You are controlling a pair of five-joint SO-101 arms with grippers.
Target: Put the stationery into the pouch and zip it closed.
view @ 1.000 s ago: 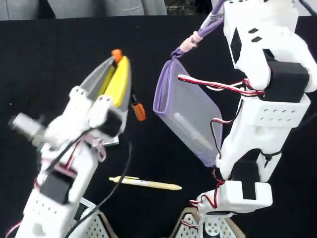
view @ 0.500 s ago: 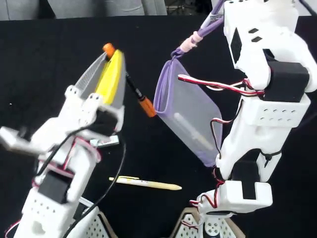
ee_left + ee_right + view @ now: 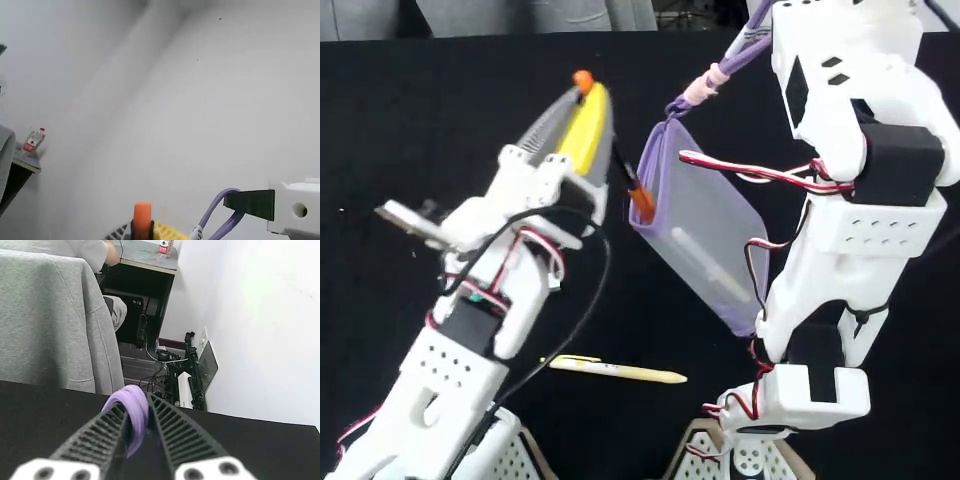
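Purple and translucent, the pouch (image 3: 705, 235) hangs tilted above the black tabletop (image 3: 440, 100), right of centre, with its open mouth turned to the left. Its strap (image 3: 735, 50) runs up and away to the right gripper (image 3: 135, 407), which is pinched narrow on the purple loop. A pale stick-like item (image 3: 705, 262) shows through the pouch wall.

The left gripper (image 3: 582, 92), with one yellow and one grey finger, is closed on the far orange end of a black marker (image 3: 625, 178). The marker slants down to the right. Its other orange end sits at the edge of the pouch's mouth, touching it or just inside; I cannot tell which.

A yellow pen (image 3: 615, 371) lies flat on the tabletop near the arm bases, well apart from the pouch.
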